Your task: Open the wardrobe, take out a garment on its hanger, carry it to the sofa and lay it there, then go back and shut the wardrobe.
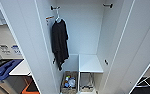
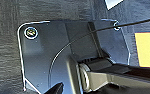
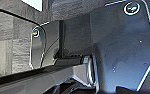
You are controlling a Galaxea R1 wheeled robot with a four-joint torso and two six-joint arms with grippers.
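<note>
Standing open before the head camera, the wardrobe [image 1: 91,32] is showing its white interior, with both panelled doors swung wide to either side. A black shirt [image 1: 59,42] is hanging on a white hanger from a black hook [image 1: 54,8] at the upper left of the interior, and its hem is dangling just above a wicker basket [image 1: 69,85] holding small items on the wardrobe's floor. A second black hook [image 1: 108,5] is sitting bare at the upper right. A white shelf [image 1: 89,63] is spanning the lower right part of the interior, and beneath it a wire-framed container [image 1: 86,82] is resting beside the basket. Outside the left door, a blue-lidded bin [image 1: 3,68] is showing, together with an orange patch low down near the floor. The white shirt and its hanger cannot be made out among the pictures. Both wrist cameras are looking across the robot's own dark plates toward dark grey carpet [image 2: 6,50], and a yellow-orange panel [image 2: 147,48] is lying at the edge of the left wrist view. Neither gripper's fingers are clear enough, so I cannot tell how wide either tool is standing.
</note>
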